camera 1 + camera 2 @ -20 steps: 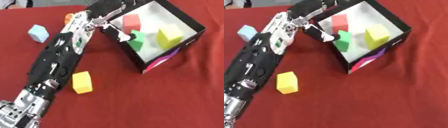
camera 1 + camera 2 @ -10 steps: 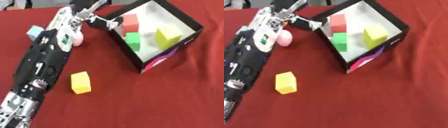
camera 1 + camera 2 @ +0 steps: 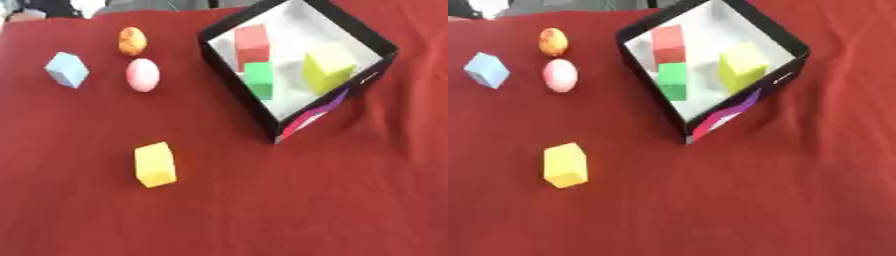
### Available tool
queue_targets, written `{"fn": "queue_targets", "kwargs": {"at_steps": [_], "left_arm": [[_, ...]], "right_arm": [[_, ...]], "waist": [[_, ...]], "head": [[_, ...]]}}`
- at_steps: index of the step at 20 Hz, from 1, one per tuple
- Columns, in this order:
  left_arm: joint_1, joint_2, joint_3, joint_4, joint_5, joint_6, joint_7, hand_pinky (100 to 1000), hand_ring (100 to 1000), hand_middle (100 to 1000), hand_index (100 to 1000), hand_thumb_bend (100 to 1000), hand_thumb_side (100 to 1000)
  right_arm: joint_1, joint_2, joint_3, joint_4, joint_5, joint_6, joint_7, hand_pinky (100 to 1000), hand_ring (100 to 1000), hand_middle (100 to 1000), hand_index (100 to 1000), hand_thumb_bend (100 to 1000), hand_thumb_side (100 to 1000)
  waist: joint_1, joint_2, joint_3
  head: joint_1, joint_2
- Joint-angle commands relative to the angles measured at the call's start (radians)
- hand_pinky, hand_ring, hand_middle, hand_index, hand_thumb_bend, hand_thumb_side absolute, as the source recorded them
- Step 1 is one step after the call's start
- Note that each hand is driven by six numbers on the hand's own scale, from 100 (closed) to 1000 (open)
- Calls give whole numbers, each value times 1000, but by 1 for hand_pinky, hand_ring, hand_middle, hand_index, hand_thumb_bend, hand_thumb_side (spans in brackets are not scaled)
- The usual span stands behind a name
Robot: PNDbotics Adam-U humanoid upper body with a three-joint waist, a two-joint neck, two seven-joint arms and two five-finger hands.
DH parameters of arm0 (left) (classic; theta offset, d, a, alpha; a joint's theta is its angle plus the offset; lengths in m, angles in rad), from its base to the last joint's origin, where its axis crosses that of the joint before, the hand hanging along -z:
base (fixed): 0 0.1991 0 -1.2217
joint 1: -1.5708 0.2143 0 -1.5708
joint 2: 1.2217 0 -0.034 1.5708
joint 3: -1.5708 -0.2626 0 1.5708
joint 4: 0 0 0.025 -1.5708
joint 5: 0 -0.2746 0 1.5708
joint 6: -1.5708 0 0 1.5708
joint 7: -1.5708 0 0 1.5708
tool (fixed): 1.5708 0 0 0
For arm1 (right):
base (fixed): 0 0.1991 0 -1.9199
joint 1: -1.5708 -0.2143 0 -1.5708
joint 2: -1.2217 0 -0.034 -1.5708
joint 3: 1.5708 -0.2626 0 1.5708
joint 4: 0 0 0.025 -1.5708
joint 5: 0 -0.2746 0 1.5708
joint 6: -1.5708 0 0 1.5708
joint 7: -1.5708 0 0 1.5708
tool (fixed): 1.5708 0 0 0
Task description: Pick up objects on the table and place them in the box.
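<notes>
Box (image 3: 229, 75) holds red block (image 3: 251, 43), green block (image 3: 259, 80), yellow-green block (image 3: 327, 67). Yellow block (image 3: 155, 164), pink egg (image 3: 143, 75), orange egg (image 3: 132, 41), blue block (image 3: 66, 69) on red cloth (image 3: 306, 200); no hand visible, state unknowable.

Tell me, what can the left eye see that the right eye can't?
Only the right eye view shows wider red cloth beyond the box's right corner. Only the left eye view shows more cloth left of the pale blue cube. Both share the red tablecloth, the black box with white inside holding a red block, green block and yellow-green block, plus an orange egg, pink egg and yellow block. Neither shows a robot hand.
</notes>
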Motion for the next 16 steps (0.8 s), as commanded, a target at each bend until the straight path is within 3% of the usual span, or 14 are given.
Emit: {"fn": "queue_targets", "kwargs": {"at_steps": [1,5,10,14,16], "left_arm": [[6,121,24,-3,29,-2,-54,812,818,775,854,381,100],[39,184,27,35,9,-19,-116,829,838,781,842,471,100],[53,198,27,98,-13,-70,-224,842,854,777,815,570,100],[51,213,18,118,-57,-111,-288,860,866,772,808,710,100],[46,210,18,130,-96,-118,-290,857,864,773,808,698,100]], "right_arm": [[-1,-27,-6,-23,16,1,19,979,663,610,722,100,525],[4,-21,-2,-23,28,-3,35,978,662,609,722,100,519],[9,-6,2,-23,48,-15,43,977,662,609,722,100,514],[12,7,5,-23,71,-23,48,976,661,608,722,100,508],[11,12,8,-23,80,-28,49,976,661,608,722,100,507]], "waist": [[-6,-24,5],[-10,-21,10],[-23,-13,14],[-30,-4,16],[-33,0,16]], "head": [[2,-11],[17,-11],[33,-20],[37,-30],[38,-34]]}}
